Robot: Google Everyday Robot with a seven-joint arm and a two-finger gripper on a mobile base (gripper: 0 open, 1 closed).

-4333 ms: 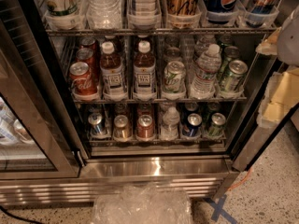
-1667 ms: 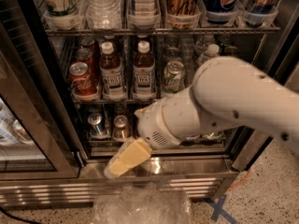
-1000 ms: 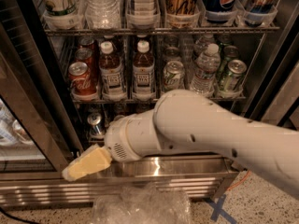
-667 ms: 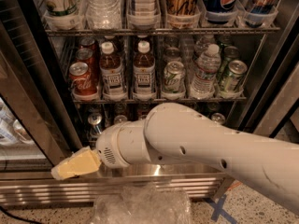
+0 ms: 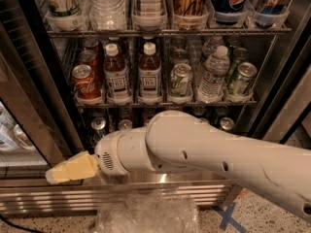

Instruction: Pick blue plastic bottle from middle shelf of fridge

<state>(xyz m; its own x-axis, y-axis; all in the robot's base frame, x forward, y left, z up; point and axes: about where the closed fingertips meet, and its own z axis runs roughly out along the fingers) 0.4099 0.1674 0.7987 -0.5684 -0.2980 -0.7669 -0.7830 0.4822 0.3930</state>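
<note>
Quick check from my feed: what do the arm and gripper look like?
The arm is a thick, smooth white shell with a few small dark holes and a slotted vent near the wrist. The gripper, low left before the fridge sill, is a pale yellow wedge. No cables or markings show.

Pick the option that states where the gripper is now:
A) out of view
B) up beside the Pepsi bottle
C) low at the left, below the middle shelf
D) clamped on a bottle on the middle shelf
C: the gripper hangs low on the left by the fridge sill, below the middle shelf and apart from the nearest blue plastic bottle.
</note>
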